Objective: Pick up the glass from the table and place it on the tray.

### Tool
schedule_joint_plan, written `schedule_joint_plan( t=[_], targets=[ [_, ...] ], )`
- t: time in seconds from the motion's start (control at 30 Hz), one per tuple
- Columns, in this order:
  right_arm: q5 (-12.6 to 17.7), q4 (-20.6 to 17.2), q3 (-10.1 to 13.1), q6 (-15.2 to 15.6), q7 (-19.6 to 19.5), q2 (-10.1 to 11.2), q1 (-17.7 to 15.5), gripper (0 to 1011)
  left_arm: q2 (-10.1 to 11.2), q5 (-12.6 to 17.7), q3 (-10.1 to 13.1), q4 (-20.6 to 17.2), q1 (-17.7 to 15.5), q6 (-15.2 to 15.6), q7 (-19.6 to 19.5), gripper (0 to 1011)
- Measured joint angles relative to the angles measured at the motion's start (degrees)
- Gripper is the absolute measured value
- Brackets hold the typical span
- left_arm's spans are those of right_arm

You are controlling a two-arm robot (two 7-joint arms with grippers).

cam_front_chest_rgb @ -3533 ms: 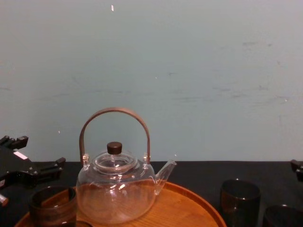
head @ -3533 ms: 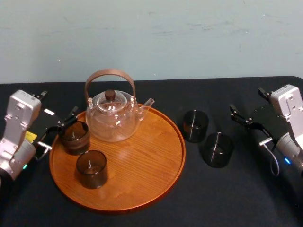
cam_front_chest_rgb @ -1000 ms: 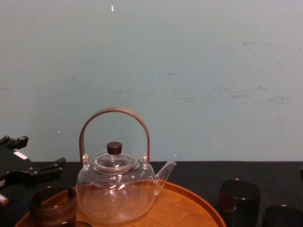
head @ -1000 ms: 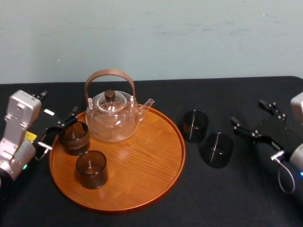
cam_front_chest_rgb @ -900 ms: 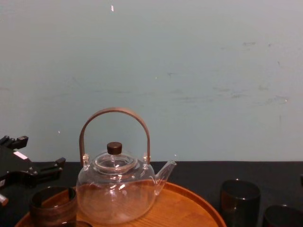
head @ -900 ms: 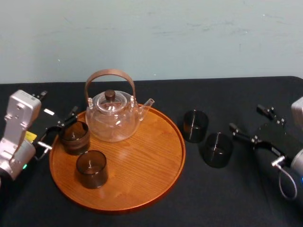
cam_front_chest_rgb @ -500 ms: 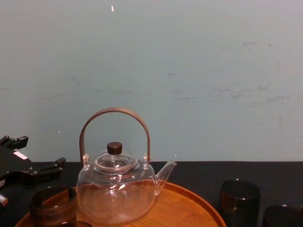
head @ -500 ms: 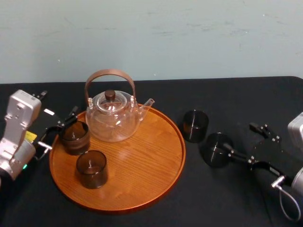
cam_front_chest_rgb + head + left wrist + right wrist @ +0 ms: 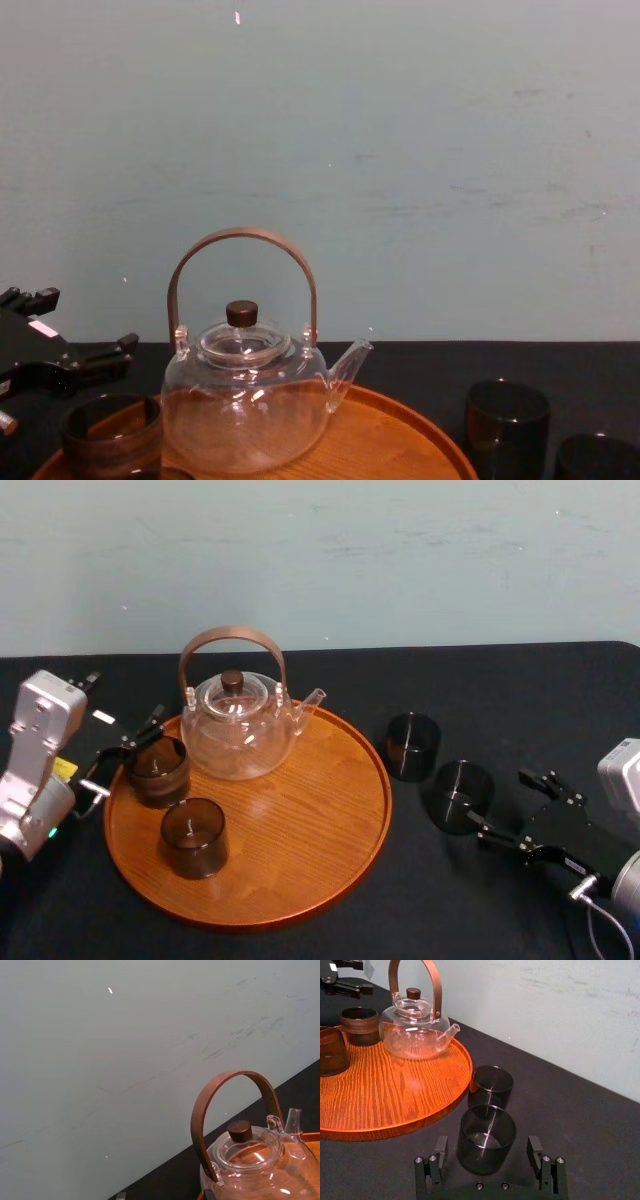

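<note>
The smoky-brown, straight-sided glass [image 9: 486, 1137] stands on the matte black table [image 9: 500, 700], near the round, grained wooden tray [image 9: 300, 850]. The right gripper [image 9: 488, 1149] is spread, both fingers still short of the glass, not touching it. The left gripper [image 9: 125, 752] rests spread at the tray's left rim. A pale, scuffed wall [image 9: 400, 150] rises behind.

1. Clear glass teapot [image 9: 245, 405] with an arched brown handle and a dark lid knob: lower left of centre, upright, spout pointing right.
2. It stands on the round orange-brown wooden tray [image 9: 400, 440] along the bottom edge.
3. Dark smoky-brown left tumbler [image 9: 110, 435]: lower left, just beside the teapot.
4. Black-topped table [image 9: 430, 360], lower right: dark second tumbler [image 9: 507, 420] near the tray rim; dark corner tumbler [image 9: 598, 458] cut by the frame.
5. Black left gripper [image 9: 88, 322]: left edge, fingers apart.
</note>
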Motion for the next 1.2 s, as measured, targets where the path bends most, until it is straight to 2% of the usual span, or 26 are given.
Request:
schedule_joint_plan(
  t=[0.27, 0.53, 1.2],
  targets=[
    [1.17, 1.19, 0.92, 2.0, 1.6, -1.37, 0.49, 1002, 0.0, 0.0, 0.0, 0.0, 0.0, 0.0, 0.0, 1001],
    [1.78, 3.14, 1.46, 3.99, 3.34, -3.15, 2.37, 1002, 0.0, 0.0, 0.0, 0.0, 0.0, 0.0, 0.0, 1001],
    [-0.99, 9.82, 0.31, 5.4, 7.26, -7.92, 8.39, 1002, 0.0, 0.0, 0.0, 0.0, 0.0, 0.0, 0.0, 1001]
  ],
)
